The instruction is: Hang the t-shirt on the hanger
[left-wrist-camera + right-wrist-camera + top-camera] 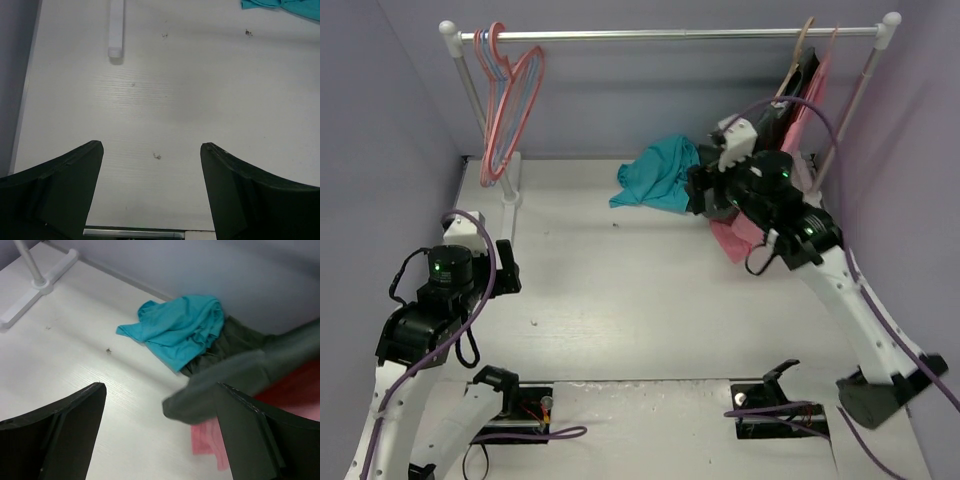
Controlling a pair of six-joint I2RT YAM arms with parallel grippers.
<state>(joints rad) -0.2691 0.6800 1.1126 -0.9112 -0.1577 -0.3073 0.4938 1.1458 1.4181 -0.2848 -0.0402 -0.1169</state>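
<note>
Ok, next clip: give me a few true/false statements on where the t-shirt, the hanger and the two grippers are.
1. The teal t-shirt lies crumpled on the table. True.
2. The salmon-pink hanger lies on the table. False: it hangs from the rack rail, at its left end.
3. The left gripper is shut on the t-shirt. False: it is open over bare table, holding nothing.
4. The right gripper is open. True.
5. A dark grey-green garment lies against the t-shirt. True.

Left arm folded low, right arm stretched forward, left fingers and right fingers both spread.
</note>
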